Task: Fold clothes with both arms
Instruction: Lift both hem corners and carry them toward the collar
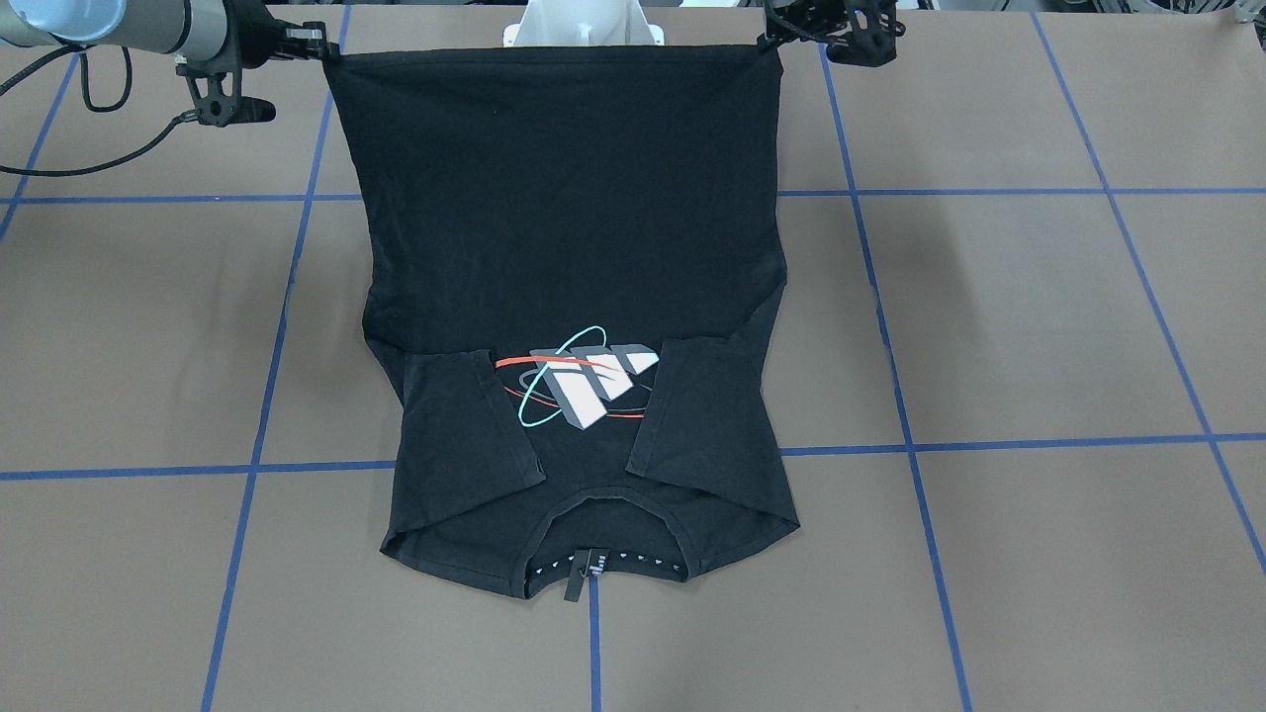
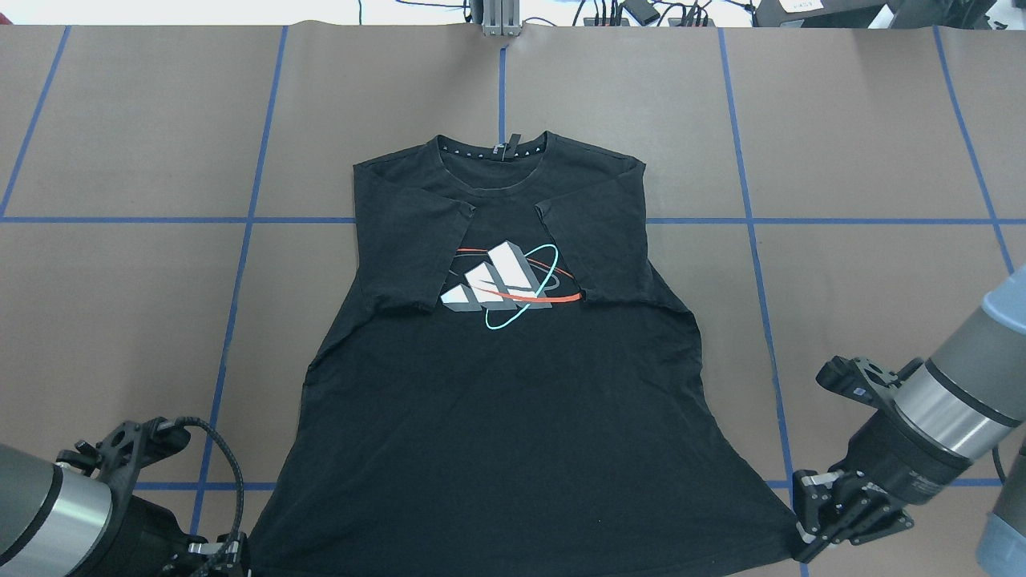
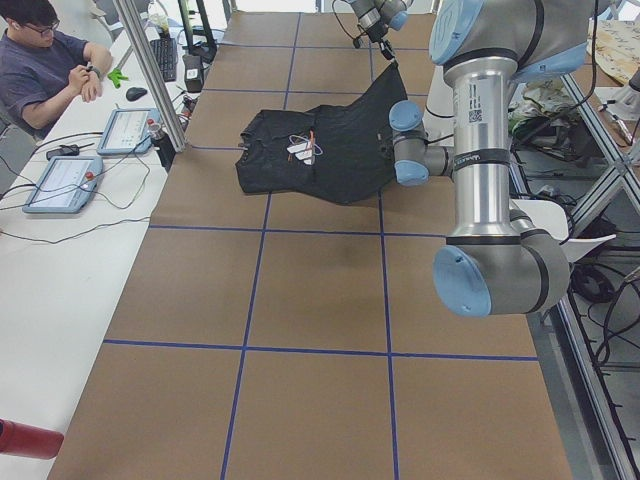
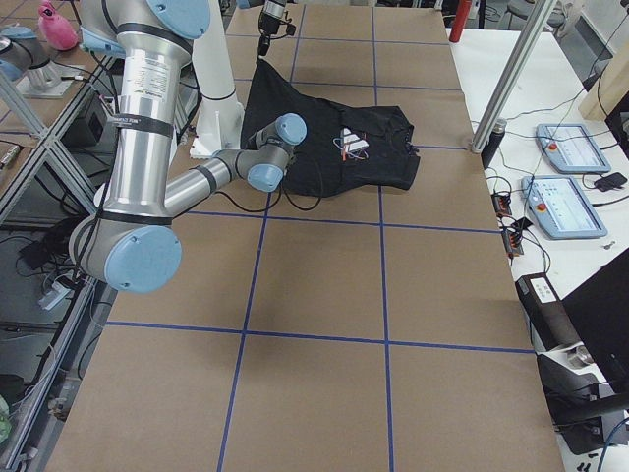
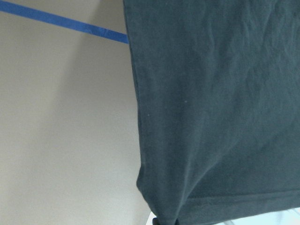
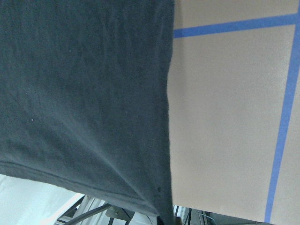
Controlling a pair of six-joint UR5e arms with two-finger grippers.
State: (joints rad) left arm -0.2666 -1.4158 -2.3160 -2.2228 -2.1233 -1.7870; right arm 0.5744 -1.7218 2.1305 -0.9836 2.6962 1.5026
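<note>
Overhead exterior view has the black short-sleeved cotton T-shirt (image 2: 497, 417) spread front side up in the middle of the brown paper-covered table with blue tape lines (image 2: 866, 200), collar (image 2: 493, 156) pointing away from the robot and bottom hem nearest it. The left black two-finger gripper (image 2: 228, 553) is clamped on the hem corner at the lower left of that view, and the right black two-finger gripper (image 2: 805, 545) pinches the opposite hem corner at the lower right. From the front-facing camera, the hem (image 1: 554, 54) runs taut and straight between the two grippers, raised off the table, while the fabric slopes down to the chest and collar end, which lie flat on the paper. Both short sleeves (image 2: 409, 248) are folded inward over the chest. Between them shows the white-grey logo ringed by red and cyan ovals (image 2: 501, 284). Each wrist camera sees plain black cloth hanging beside its gripper, with soft wrinkles gathering toward the pinched corner.
</note>
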